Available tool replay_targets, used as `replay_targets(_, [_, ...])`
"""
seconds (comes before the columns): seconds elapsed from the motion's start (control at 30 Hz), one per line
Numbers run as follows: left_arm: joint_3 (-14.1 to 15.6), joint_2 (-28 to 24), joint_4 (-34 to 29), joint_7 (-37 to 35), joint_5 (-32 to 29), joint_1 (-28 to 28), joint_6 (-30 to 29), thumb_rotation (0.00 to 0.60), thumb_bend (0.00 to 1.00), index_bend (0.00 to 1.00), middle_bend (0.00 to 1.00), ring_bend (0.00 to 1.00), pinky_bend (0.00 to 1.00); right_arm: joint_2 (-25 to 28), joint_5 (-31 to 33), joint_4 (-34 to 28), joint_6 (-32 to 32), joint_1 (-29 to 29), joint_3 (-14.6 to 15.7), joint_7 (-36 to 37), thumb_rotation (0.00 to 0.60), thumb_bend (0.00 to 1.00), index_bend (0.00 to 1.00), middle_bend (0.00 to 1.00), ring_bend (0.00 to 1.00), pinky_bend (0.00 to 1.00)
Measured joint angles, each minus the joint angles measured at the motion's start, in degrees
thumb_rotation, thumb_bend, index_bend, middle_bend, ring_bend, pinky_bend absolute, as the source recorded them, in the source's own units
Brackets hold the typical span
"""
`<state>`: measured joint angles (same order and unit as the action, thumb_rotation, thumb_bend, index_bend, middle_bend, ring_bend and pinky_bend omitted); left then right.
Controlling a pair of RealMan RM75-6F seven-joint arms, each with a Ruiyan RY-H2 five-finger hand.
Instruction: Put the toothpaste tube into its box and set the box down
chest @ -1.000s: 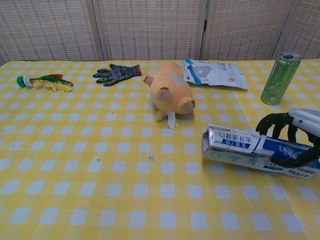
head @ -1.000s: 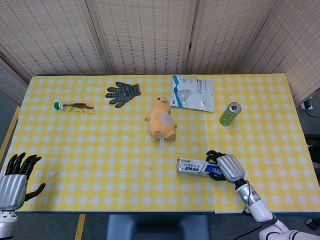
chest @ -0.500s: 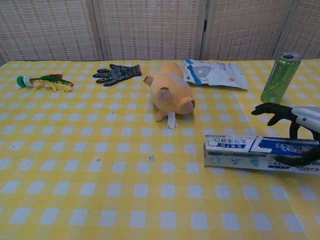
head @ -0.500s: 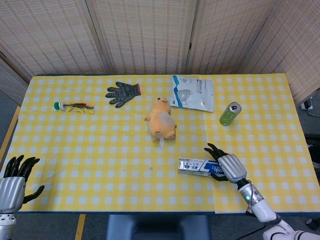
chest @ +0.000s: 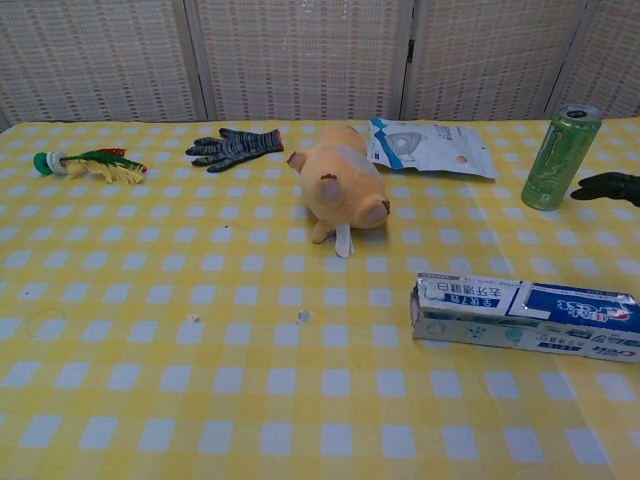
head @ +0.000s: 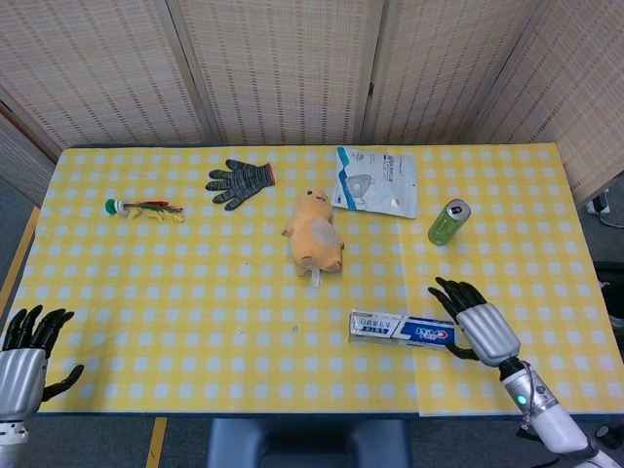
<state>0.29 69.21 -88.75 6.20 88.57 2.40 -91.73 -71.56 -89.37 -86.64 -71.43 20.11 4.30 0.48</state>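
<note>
The blue and white toothpaste box point(head: 402, 330) point(chest: 525, 316) lies flat on the yellow checked table near the front right. No separate toothpaste tube shows. My right hand point(head: 476, 326) sits just right of the box, fingers spread, holding nothing and apart from it; in the chest view only its fingertips point(chest: 606, 187) show at the right edge. My left hand point(head: 24, 353) hangs at the table's front left corner, fingers spread and empty.
A green can point(head: 448, 221) point(chest: 560, 157) stands behind the box. A plush pig point(head: 314, 235) lies mid-table, with a face-mask packet point(head: 377, 181) behind it. A grey glove point(head: 239, 181) and a feathered toy point(head: 143, 209) lie at the back left.
My right hand has let go of the box and drawn back to the right, fingers opening. The box has settled flat on the table. My left hand barely moved.
</note>
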Motion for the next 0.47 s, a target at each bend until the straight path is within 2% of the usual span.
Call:
replay_targets(0.2, [0.5, -1.1, -0.5, 2.8, 0.5, -0.6, 0.0, 0.6, 0.24, 0.12, 0.14, 0.04, 0.0, 2.1, -1.2, -0.5, -12.2, -6.3, -0.1, -2.7, 0.6, 0.32, 0.0, 0.0, 0.0, 0.0])
replay_targets(0.37, [0.8, -2.6, -3.2, 4.9, 0.0, -1.1, 0.6, 0.6, 0.24, 0.1, 0.13, 0.03, 0.0, 3.8, -3.0, -1.3, -22.5, -13.3, -0.1, -8.0, 0.6, 0.31, 0.0, 0.0, 0.0, 0.0])
replay_targets(0.47, [0.8, -3.1, -3.9, 5.8, -0.2, -1.4, 0.4, 0.6, 0.24, 0.1, 0.13, 0.03, 0.0, 5.0, -4.2, -2.1, -24.6, -15.0, -0.3, -8.5, 0.6, 0.32, 0.0, 0.0, 0.0, 0.0])
